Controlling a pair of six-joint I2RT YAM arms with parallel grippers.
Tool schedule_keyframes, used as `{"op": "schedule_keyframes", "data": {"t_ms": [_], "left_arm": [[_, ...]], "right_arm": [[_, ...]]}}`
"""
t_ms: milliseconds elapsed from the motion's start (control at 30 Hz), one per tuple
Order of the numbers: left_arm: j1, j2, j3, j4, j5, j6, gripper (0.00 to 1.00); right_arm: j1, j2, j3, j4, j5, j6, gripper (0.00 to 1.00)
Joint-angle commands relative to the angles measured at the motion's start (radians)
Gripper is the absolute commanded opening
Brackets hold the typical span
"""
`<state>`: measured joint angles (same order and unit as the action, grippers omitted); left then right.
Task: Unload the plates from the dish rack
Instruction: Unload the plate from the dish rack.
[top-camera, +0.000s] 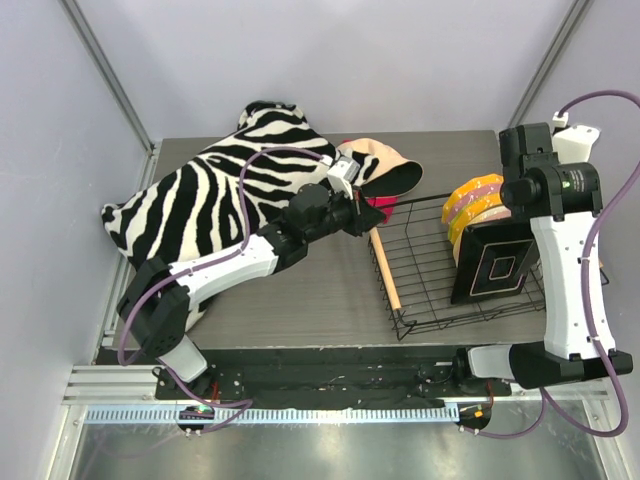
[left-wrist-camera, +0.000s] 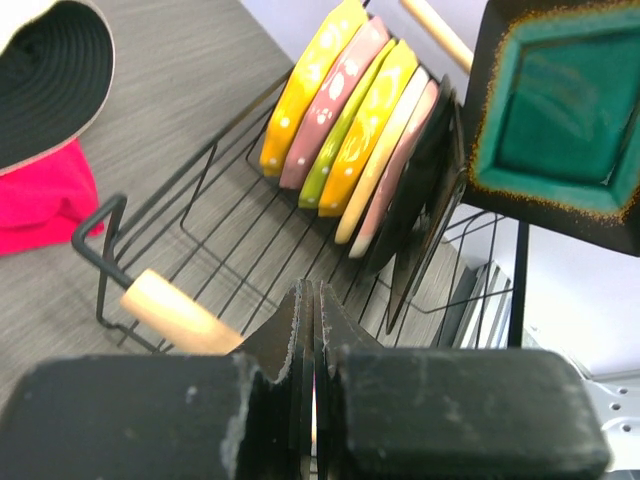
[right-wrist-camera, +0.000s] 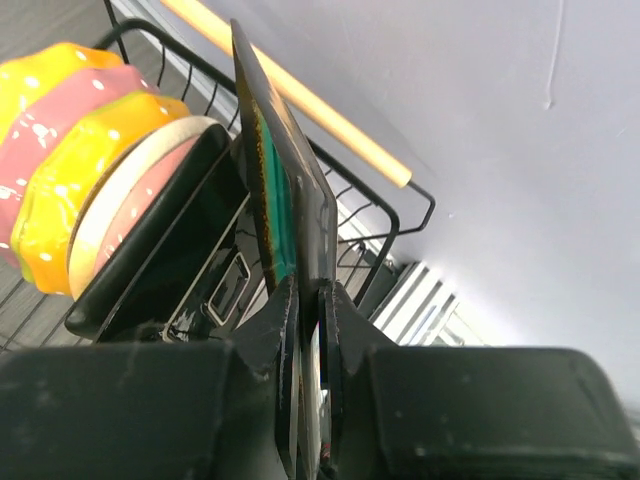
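The black wire dish rack with wooden rod handles stands at the right of the table. Several plates stand on edge in its far part: orange dotted, pink, yellow-green, cream and dark ones. My right gripper is shut on the top edge of a dark square plate with a teal centre and holds it upright over the rack; the right wrist view shows the fingers clamped on its rim. My left gripper is shut and empty, just left of the rack's far-left corner.
A peach floppy hat lies at the back beside a bright pink cloth. A zebra-striped cloth covers the back left. The rack's near-left wooden handle is close to my left gripper.
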<state>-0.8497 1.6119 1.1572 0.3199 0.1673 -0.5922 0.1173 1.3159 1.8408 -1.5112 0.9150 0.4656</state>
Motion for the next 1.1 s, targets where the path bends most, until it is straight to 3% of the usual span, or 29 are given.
{"op": "schedule_keyframes", "data": {"t_ms": [0,200,1067], "left_arm": [[-0.003,-0.050,0.061,-0.021,-0.011,0.035,0.00],[-0.002,-0.052,0.093,-0.051,-0.017,0.051,0.00],[-0.002,-0.038,0.151,-0.102,-0.011,0.074,0.00]], "right_arm": [[0.001,0.003,0.121,-0.001,-0.014,-0.067,0.01],[-0.001,0.011,0.233,-0.001,-0.110,-0.104,0.01],[0.001,-0.014,0.327,-0.001,-0.321,-0.097,0.01]]}}
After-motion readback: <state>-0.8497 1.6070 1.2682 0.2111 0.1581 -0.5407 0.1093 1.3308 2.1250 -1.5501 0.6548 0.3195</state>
